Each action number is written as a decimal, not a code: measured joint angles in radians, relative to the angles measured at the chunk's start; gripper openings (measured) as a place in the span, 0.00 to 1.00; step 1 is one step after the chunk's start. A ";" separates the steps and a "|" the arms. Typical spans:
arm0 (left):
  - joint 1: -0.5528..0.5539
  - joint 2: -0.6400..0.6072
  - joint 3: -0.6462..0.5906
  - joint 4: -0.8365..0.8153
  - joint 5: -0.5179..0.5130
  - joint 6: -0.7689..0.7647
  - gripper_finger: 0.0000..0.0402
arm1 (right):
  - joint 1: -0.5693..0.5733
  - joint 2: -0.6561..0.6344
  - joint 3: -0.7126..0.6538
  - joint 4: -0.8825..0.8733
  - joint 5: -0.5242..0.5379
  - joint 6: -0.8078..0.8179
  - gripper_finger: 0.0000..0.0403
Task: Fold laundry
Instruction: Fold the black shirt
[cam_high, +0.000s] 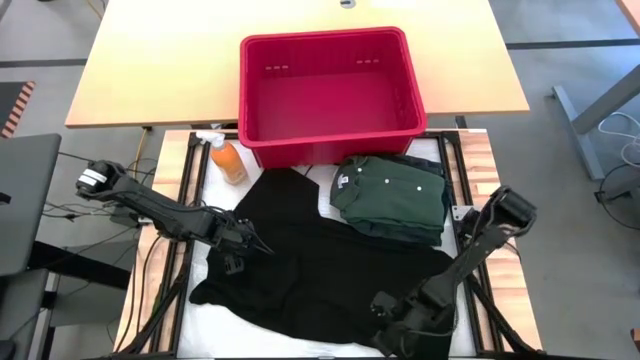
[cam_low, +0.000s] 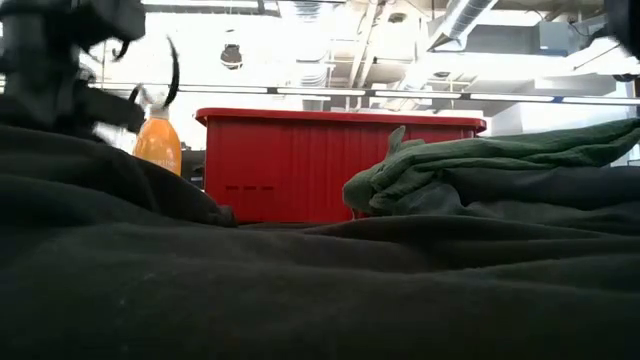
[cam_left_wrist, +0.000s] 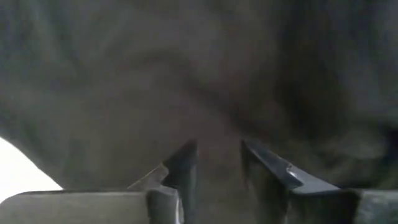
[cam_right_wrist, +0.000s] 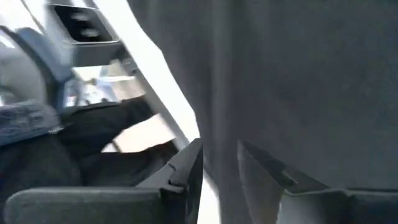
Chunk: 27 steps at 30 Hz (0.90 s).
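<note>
The left gripper (cam_left_wrist: 214, 165) had its fingers narrowly parted over the black garment (cam_high: 320, 265), at the cloth's left edge. The right gripper (cam_right_wrist: 217, 162) was likewise parted over black cloth at the near right corner. The garment lay spread mid-table. The folded green shirt (cam_high: 392, 195) sat beside it, before the red basket (cam_high: 330, 90), an orange bottle (cam_high: 228, 160) nearby.
</note>
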 joint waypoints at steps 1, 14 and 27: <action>0.007 0.000 -0.025 0.000 0.004 -0.012 0.25 | -0.005 0.018 0.000 0.004 -0.002 -0.014 0.31; 0.103 -0.002 -0.146 0.031 -0.090 -0.030 0.05 | 0.029 0.029 0.002 -0.500 -0.158 -0.027 0.25; 0.339 0.001 -0.135 0.036 -0.186 0.035 0.00 | 0.020 -0.287 -0.002 -0.524 0.090 -0.026 0.25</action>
